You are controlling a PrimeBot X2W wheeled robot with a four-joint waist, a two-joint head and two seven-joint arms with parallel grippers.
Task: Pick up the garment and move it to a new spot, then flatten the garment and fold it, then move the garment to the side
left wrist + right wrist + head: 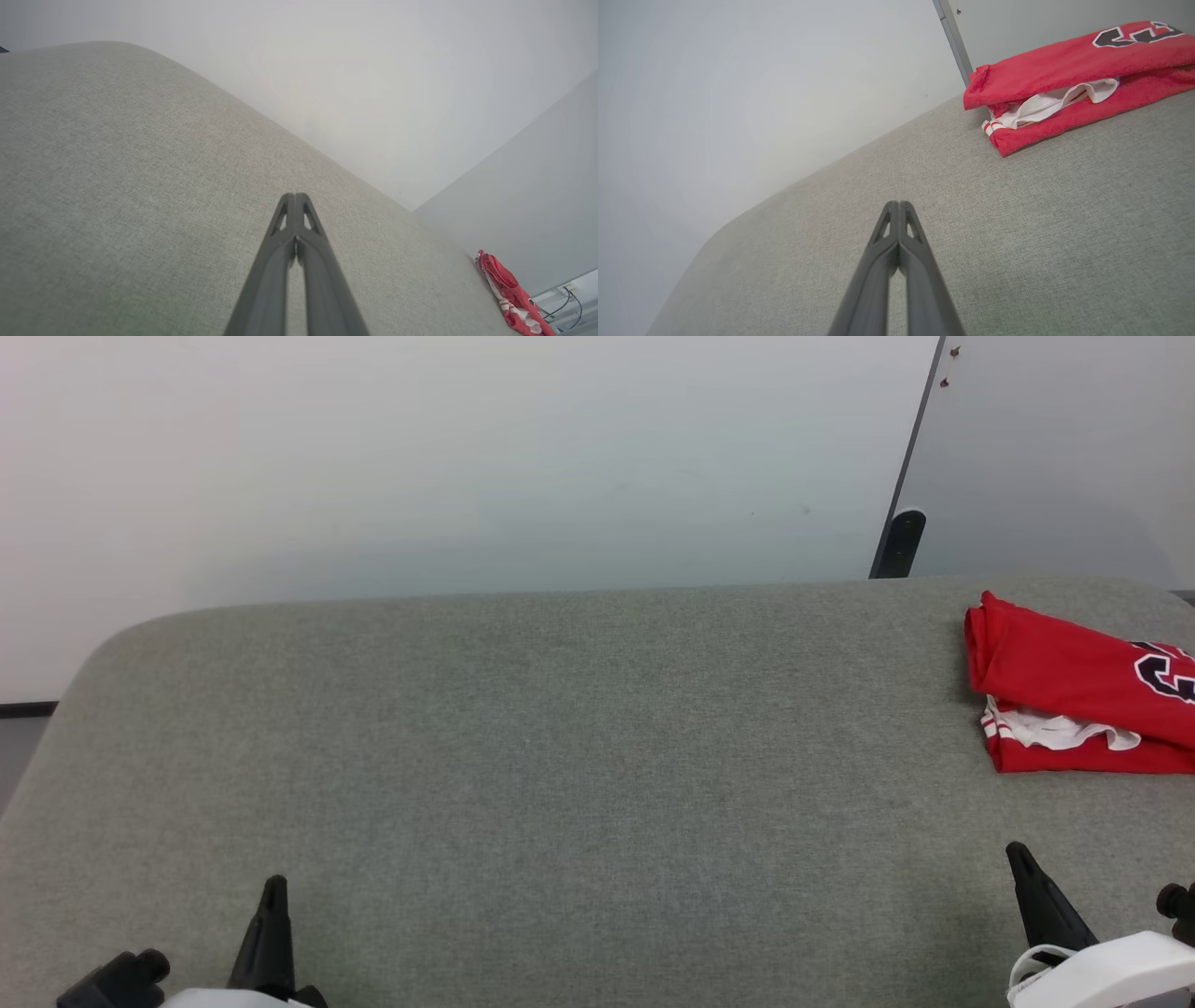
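While both arms hover above the near edge of the grey fabric table point(560, 756), I have the left claw point(274, 887) at about seven o'clock in my head view and the right claw point(1018, 854) at about five o'clock. In each wrist view the claw is pressed fully closed, tip against tip, gripping nothing and pointing out over bare fabric.

The red T-shirt point(1064, 681) lies folded on the table at about three o'clock in the head view, toward the far right corner, with its right part cut off by the frame edge. A white sleeve with red-and-white striped trim peeks out between the red layers on the near side, and dark, white-edged lettering shows on top.

The shirt is well apart from the left claw and nearer the right claw, though not touching it. From the right wrist it sits at about one o'clock. A pale wall point(467, 457) stands behind the table.
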